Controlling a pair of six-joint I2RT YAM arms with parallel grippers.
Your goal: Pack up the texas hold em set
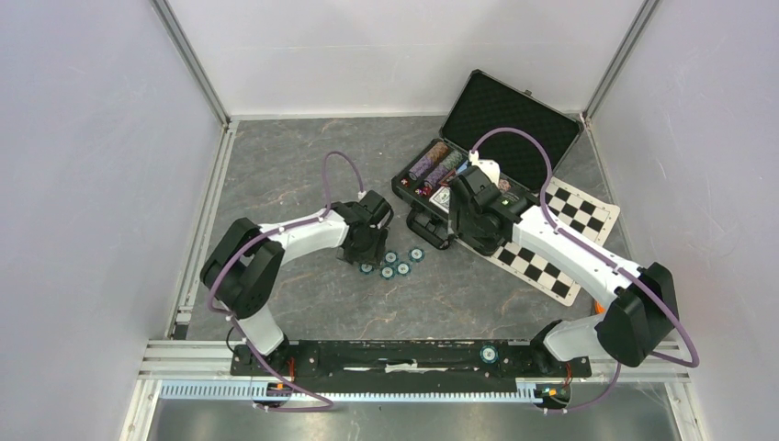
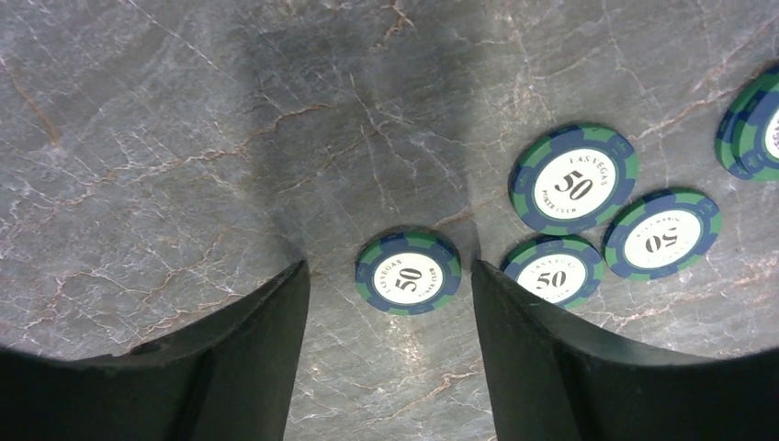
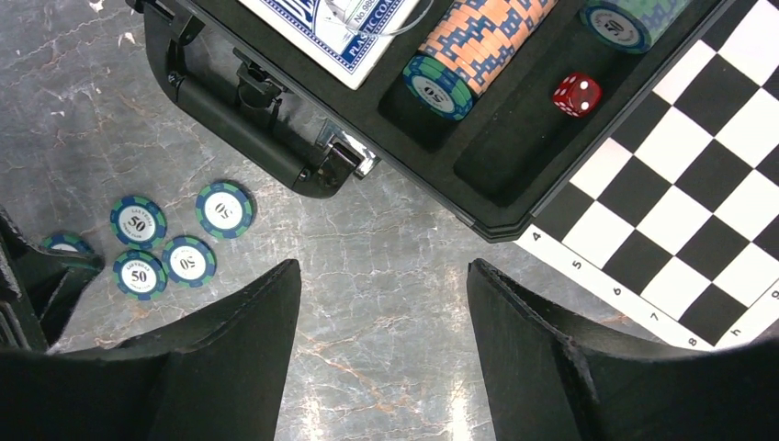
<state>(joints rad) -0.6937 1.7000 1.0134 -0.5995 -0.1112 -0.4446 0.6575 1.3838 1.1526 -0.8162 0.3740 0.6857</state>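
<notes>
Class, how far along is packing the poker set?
Done: chip rows, cards and a red die sit in the open case. In hand: the open left gripper straddles one 50 chip. Left: the other loose chips beside it, and shutting the lid.

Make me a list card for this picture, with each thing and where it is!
left gripper: open, fingers either side of one chip
loose chips: green-blue 50s on the table
case: open, with chip rows, cards and red die inside
right gripper: open, holding nothing
checkerboard: flat, next to the case
</notes>
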